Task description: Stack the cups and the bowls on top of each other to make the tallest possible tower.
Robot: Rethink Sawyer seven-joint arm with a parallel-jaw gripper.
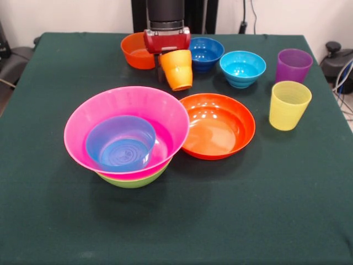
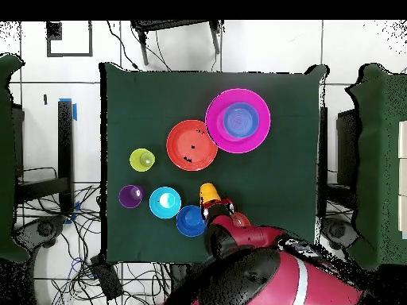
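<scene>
Clenched on the orange cup (image 1: 177, 70), the tool (image 1: 167, 44) hangs at the top centre of the front view, the cup lifted clear of the tabletop (image 1: 49, 221) and tilted, its base turned down and outward. Left of centre stands the tower (image 1: 128, 138) so far: the large pink bowl (image 1: 110, 110) nested in the lime green bowl (image 1: 132, 180), of which only a rim shows beneath, and a small blue bowl (image 1: 121, 142) sitting inside the pink one. Three pieces are stacked; the rest is still to do.

Just right of the tower, rim almost touching rim, lies the shallow orange bowl (image 1: 217, 126). Along the upper edge of the frame sit a small orange bowl (image 1: 134, 51), partly hidden behind the tool, a dark blue bowl (image 1: 207, 53) and a cyan bowl (image 1: 242, 68). At the right stand the yellow cup (image 1: 289, 104) and, above it, the purple cup (image 1: 293, 64), both upright and apart from each other.

From overhead, the carried cup shows as a yellowish spot near the lower centre, well apart from the pink bowl at upper right; whether it is fully clear of the dark blue bowl beside it is hard to judge there. Seven pieces remain unstacked, counting the one in the tool.
</scene>
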